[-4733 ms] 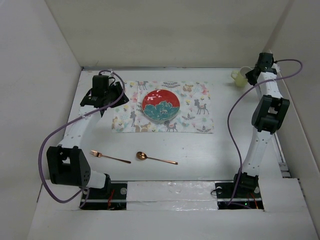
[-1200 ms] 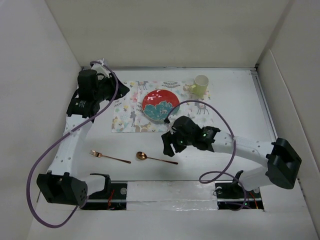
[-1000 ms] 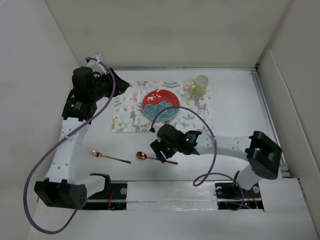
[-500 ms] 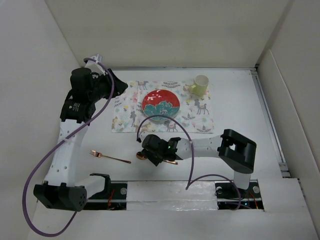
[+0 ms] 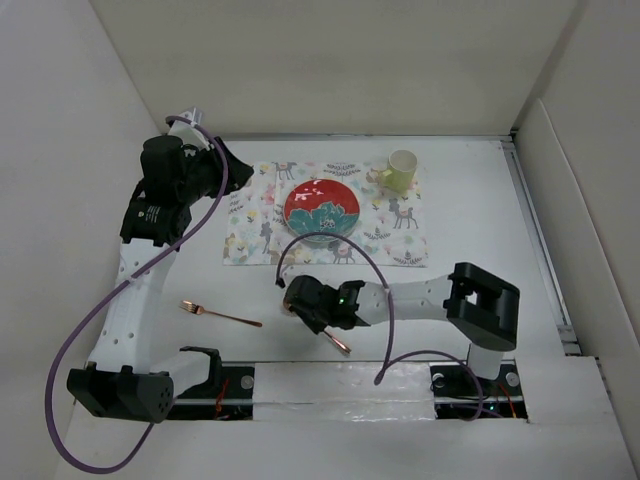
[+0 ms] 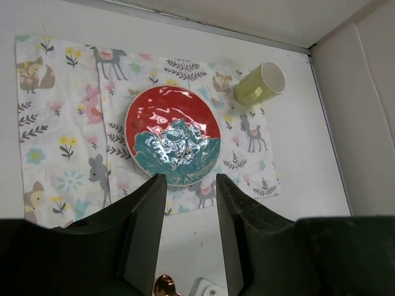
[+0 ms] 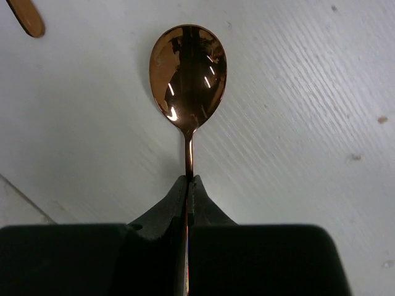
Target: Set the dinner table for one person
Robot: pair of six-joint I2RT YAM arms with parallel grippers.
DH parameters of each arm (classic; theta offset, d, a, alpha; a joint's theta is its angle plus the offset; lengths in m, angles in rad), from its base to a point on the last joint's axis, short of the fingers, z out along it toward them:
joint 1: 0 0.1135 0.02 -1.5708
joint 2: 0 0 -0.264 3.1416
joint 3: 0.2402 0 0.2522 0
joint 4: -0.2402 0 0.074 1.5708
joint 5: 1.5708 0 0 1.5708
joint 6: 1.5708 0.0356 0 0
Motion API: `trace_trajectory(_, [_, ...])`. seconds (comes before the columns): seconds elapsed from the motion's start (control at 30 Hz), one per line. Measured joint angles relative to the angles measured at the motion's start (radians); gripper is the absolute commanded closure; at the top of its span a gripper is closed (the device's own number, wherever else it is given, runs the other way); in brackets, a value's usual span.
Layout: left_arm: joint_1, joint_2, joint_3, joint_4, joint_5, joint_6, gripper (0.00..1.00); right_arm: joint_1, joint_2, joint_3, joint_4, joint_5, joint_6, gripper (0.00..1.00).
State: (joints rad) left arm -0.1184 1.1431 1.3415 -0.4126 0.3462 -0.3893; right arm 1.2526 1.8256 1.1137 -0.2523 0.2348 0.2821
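Observation:
The copper spoon lies on the white dinner table, bowl up. My right gripper is shut on its thin handle, just behind the bowl. In the top view the right gripper is low over the table's near middle, and the spoon's handle sticks out toward the near edge. The copper fork lies to its left. My left gripper is open and empty, held high over the placemat's far left corner. On the placemat are the red and teal plate and the yellow-green mug.
White walls border the table on the left, back and right. The left wrist view looks down on the plate, the mug and the deer placemat. The fork's handle tip shows beside the spoon.
The mug now stands on the placemat's far right corner. My right arm has swung from there to the spoon, shut on it and turned its handle toward the near edge. My left arm rose.

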Motion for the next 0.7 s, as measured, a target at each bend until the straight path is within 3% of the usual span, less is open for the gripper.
trace_trajectory(0.13, [0.000, 0.000, -0.008, 0.010, -0.006, 0.000, 0.65, -0.076, -0.081, 0.026, -0.107, -0.012, 0.053, 1.00])
trace_trajectory(0.37, [0.000, -0.001, -0.091, 0.041, 0.006, -0.006, 0.66, -0.446, -0.196, 0.191, -0.156, 0.021, 0.092, 1.00])
trace_trajectory(0.53, [0.000, -0.001, -0.154, 0.062, 0.016, -0.013, 0.66, -0.685, -0.103, 0.311, -0.187, 0.040, 0.091, 1.00])
trace_trajectory(0.7, [0.000, -0.001, -0.190, 0.084, 0.020, -0.013, 0.66, -0.790, 0.048, 0.399, -0.231, 0.045, 0.081, 1.00])
